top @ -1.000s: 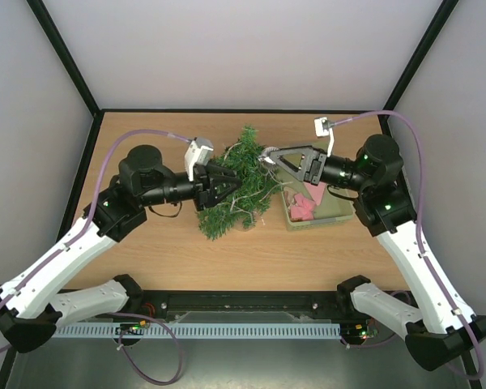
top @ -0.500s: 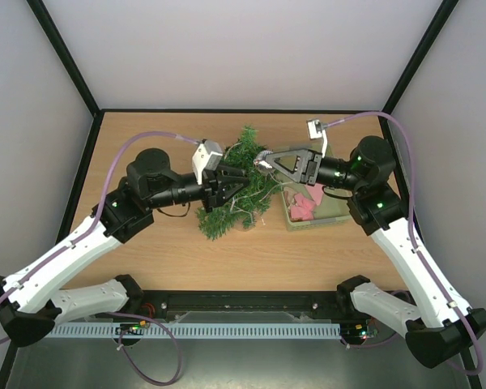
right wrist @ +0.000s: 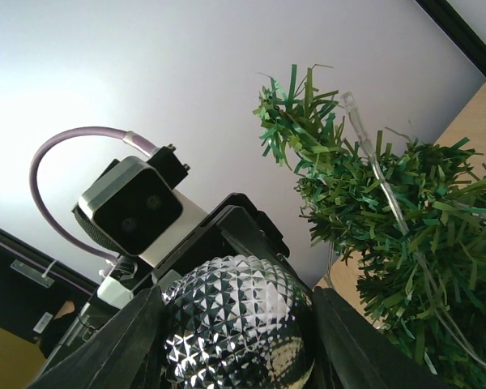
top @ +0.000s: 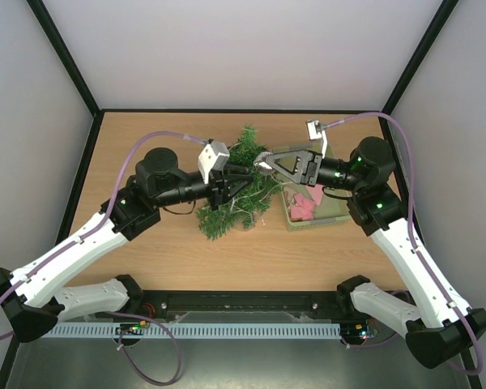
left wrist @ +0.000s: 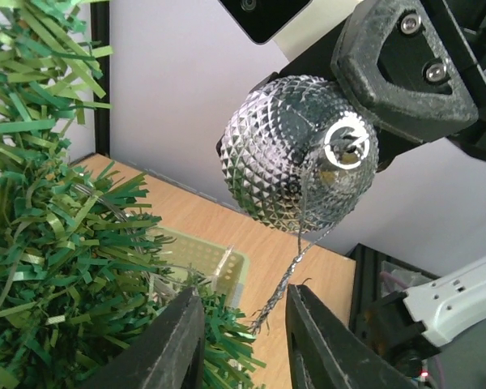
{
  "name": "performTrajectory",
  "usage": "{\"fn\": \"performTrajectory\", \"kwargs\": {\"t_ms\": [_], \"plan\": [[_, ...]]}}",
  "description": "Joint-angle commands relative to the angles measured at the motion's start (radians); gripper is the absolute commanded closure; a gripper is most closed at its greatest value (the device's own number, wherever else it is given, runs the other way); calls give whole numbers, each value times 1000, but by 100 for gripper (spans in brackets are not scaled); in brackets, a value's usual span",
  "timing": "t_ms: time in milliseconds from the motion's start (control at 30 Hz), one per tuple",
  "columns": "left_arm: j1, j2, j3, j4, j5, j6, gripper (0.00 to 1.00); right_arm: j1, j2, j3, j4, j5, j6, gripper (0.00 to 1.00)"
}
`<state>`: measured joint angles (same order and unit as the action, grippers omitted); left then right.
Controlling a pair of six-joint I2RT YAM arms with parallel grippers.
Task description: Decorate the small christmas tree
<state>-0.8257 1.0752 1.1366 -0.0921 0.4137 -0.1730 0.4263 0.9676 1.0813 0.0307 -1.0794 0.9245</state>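
Across the middle of the wooden table [top: 146, 251], between pale grey walls [top: 251, 57] framed by black posts [top: 65, 57], the two white-and-black arms reach in toward each other, each trailing a purple cable [top: 138, 146]. The small christmas tree [top: 220, 220] sits mid-table under their wrists and stands upright. Its branches are flat, bristly strips of dark and lighter green, and a clear strand [right wrist: 373, 170] is threaded through them. Just beside it on the right is a pale green plastic basket [top: 336, 212], rectangular with a perforated wall, holding pink pieces [top: 304, 209] too small to make out.

The right gripper [right wrist: 236, 300] is clamped on a silver bauble [left wrist: 296, 154], one black finger pressed against each side. The ball is mirror-bright and covered in small raised diamond facets, and it is held above the tree's upper branches, clear of the needles. The left gripper [left wrist: 245, 296] faces it from the other side, its fingers apart with a narrow gap. The bauble's twisted silver hanging cord [left wrist: 287, 275] drops into that gap without being pinched. A pale ring cap [left wrist: 346, 142] marks where the cord joins the ball. The left wrist's grey camera housing [right wrist: 134, 207] shows just behind the bauble.
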Motion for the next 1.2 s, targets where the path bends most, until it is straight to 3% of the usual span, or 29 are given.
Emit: {"fn": "performTrajectory", "kwargs": {"t_ms": [0,67,133,167,700,1167], "plan": [[-6,-5,-23,60,-16,38,73,6,-16,-12,46,-30,2,61],[-7,-14,-33,73,-13,49,81,6,-14,-18,43,-29,-4,61],[-7,-28,-43,80,-9,63,96,6,-14,-26,40,-27,-10,61],[-8,-33,-45,78,-10,69,97,6,-15,-26,29,-21,-21,61],[-20,-60,-61,-24,-44,99,98,6,-18,21,-250,108,-259,61],[-22,-59,-44,-90,-32,109,98,6,-34,57,-371,176,-347,61]]}}
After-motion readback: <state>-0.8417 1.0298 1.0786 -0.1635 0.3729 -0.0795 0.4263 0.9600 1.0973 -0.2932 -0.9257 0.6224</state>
